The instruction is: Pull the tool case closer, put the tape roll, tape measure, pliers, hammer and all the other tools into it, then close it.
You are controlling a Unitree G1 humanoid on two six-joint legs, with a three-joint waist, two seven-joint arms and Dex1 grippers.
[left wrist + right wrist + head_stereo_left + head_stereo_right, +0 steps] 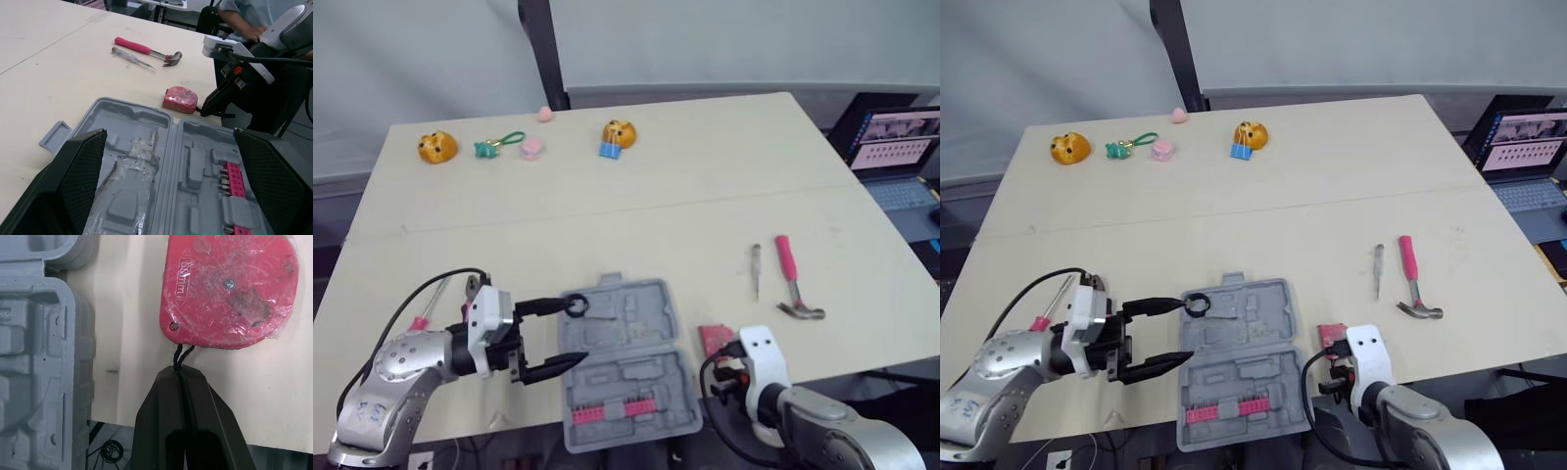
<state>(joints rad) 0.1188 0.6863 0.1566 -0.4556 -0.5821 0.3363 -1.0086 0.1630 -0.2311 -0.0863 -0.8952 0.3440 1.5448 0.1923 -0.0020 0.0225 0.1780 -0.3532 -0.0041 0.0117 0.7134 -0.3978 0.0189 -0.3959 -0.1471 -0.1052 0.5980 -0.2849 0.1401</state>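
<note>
The grey tool case lies open near the front edge, with pink bits in its near half. My left gripper is open at the case's left side, one finger at each half. A small black ring sits at its far fingertip. My right gripper is shut on the black cord of the red tape measure, which lies on the table just right of the case. The pink-handled hammer and a thin screwdriver lie further right.
A pink-handled tool lies just beyond my left arm. Small toys and a clip line the far side of the table. A laptop stands off the right edge. A person sits off the table's front right corner.
</note>
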